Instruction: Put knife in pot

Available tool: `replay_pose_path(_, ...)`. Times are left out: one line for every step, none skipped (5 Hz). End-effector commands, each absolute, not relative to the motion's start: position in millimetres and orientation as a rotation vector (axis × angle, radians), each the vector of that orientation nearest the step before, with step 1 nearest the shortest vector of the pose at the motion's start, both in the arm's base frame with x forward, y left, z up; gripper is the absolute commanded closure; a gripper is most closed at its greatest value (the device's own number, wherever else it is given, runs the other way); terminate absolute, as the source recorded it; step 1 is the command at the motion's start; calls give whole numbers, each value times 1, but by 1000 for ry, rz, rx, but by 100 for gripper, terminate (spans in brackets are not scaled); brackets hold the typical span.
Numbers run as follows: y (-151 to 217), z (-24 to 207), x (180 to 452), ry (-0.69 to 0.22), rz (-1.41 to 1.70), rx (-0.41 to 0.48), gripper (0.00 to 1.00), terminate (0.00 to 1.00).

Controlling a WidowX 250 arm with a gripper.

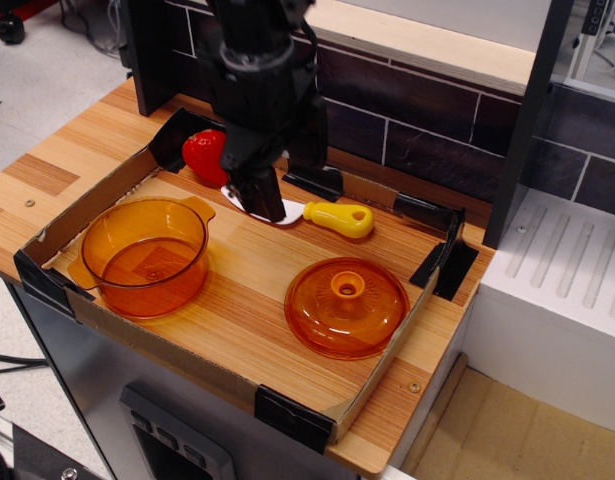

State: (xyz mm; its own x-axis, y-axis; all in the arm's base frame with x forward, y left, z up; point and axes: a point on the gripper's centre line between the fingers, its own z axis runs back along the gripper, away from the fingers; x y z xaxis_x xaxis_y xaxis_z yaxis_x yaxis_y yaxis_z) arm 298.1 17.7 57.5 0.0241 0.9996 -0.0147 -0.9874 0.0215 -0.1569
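Observation:
The knife [332, 217] lies flat at the back of the cardboard tray [237, 375]. Its yellow handle points right, and its white blade is partly hidden behind my gripper. The translucent orange pot [145, 255] stands upright and empty at the tray's front left. My black gripper [285, 175] hangs over the knife's blade with its fingers spread, open and holding nothing. One fingertip [258, 197] is right at the blade.
An orange domed lid [345, 305] with a knob lies at the tray's front right. A red toy [206, 155] sits at the back left corner. A dark tiled wall runs behind the tray, and a white rack [562, 290] stands to the right.

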Motion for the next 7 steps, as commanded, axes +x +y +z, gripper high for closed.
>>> replay_pose_path(11,41,338,-147,1527,-91,0,0)
replay_pose_path(8,33,347,-126,1536,-69,0,0)
replay_pose_path(8,19,347,-105,1534,-27,0,0)
replay_pose_path(9,13,345,-66,1540,2,0,0)
replay_pose_path(9,9,347,-65,1536,11,0,0)
replay_pose_path(11,9,349,-59,1542,-27,100,0)
replay_pose_path(13,7,348,-80,1532,-20,100,0)
